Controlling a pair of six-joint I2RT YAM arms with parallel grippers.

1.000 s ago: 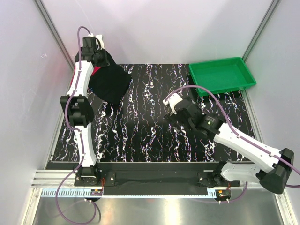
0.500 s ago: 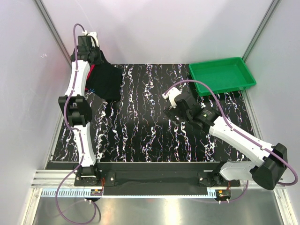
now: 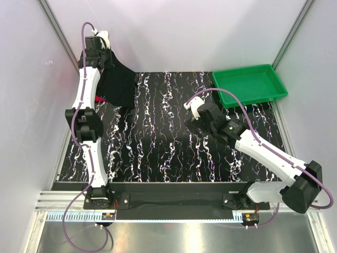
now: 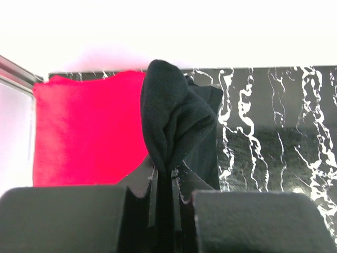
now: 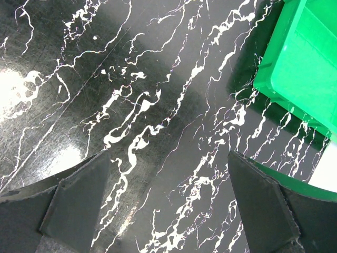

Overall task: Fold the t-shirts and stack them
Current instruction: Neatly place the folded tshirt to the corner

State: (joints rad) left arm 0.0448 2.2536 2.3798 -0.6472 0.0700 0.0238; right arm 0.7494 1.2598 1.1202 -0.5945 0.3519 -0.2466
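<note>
The left tool (image 4: pixel 164 174) is clamped tight on a bunched fold of the black t-shirt (image 4: pixel 176 110); the cloth bulges up out of the narrow slit between its fingers. Over the last second this tool has risen and drawn back toward the far left corner, and the shirt has gone with it. Earlier it hung out wide to the tool's right, and now it trails below the tool as a narrower drape, with its lower edge on the counter (image 3: pixel 158 137).

Just beyond the tool and to its left, the red t-shirt (image 4: pixel 84 132) lies flat. The wrist view shows much of it bare; from above only a sliver of it shows at the black cloth's edge.

This looks like the black shirt being brought over the red one, to be stacked on it. The red one is already folded into a neat rectangle, and stacking looks under way.

The right tool (image 5: pixel 168 179) has crept a little farther out over the middle of the counter. Its fingers are spread wide with nothing between them, only bare counter beneath. The green tray (image 5: pixel 305 63) sits ahead of it to its right, well apart from both shirts.
</note>
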